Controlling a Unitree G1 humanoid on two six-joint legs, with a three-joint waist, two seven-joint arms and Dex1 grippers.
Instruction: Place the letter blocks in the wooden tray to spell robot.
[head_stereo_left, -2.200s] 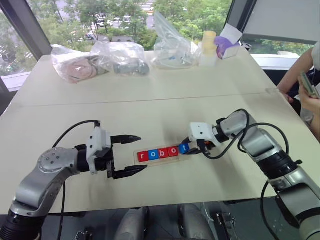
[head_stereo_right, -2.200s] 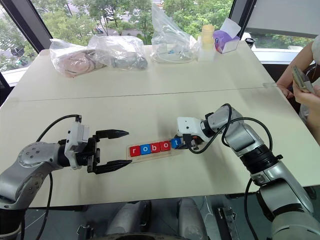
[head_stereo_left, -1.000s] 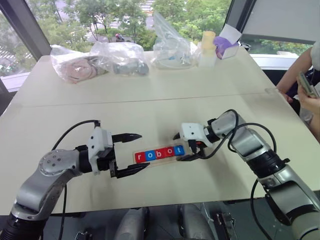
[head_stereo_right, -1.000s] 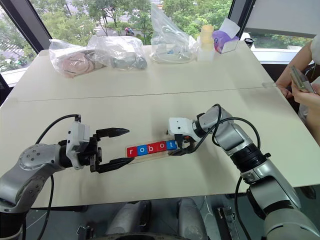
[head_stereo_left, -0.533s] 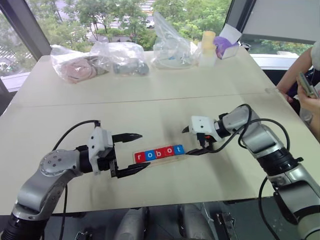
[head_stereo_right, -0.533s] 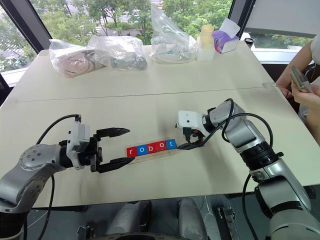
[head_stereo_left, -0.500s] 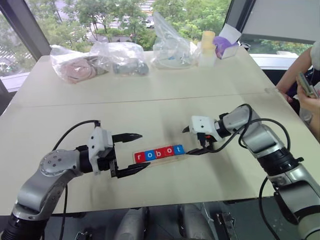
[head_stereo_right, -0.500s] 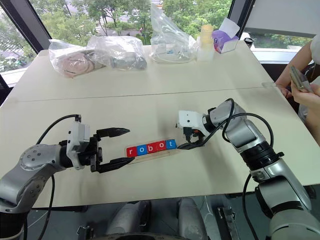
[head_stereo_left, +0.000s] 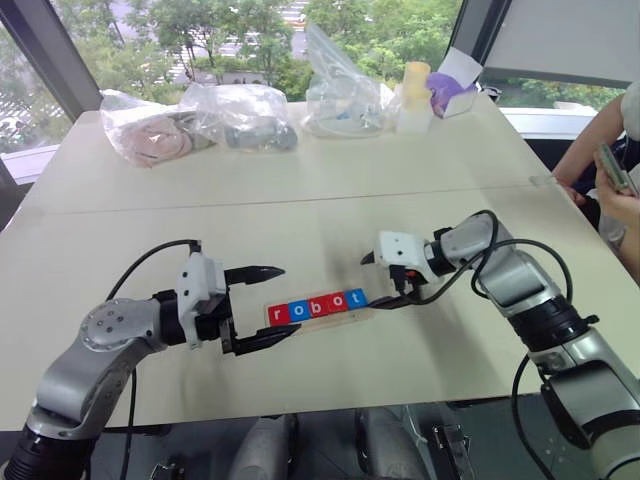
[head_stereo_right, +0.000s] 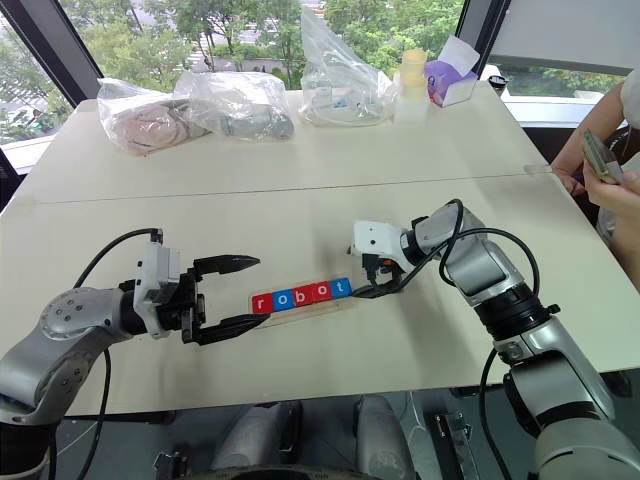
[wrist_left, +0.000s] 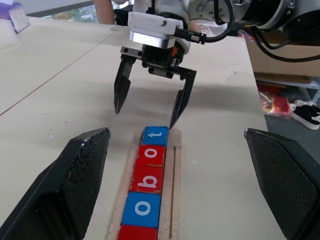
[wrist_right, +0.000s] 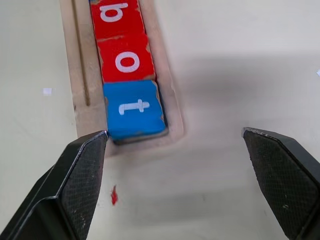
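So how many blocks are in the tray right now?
5, in one row in the tray: red r, blue o, red b, red o, blue t. None look hidden.

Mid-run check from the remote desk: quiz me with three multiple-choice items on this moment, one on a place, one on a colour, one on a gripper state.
1. Where is the t block?
A. at the end of the wooden tray nearest the right gripper
B. on the bare table
C. in the left gripper

2. What colours are the letter blocks in spelling order?
A. all red
B. red, blue, red, red, blue
C. blue, red, blue, red, red

3. How does the right gripper stand?
A. shut on the t block
B. open and holding nothing
C. shut on the tray

Answers: 1 A, the t fills the last slot just ahead of the right fingers. 2 B, the head views show that row. 3 B, its fingers are spread apart off the tray's end.
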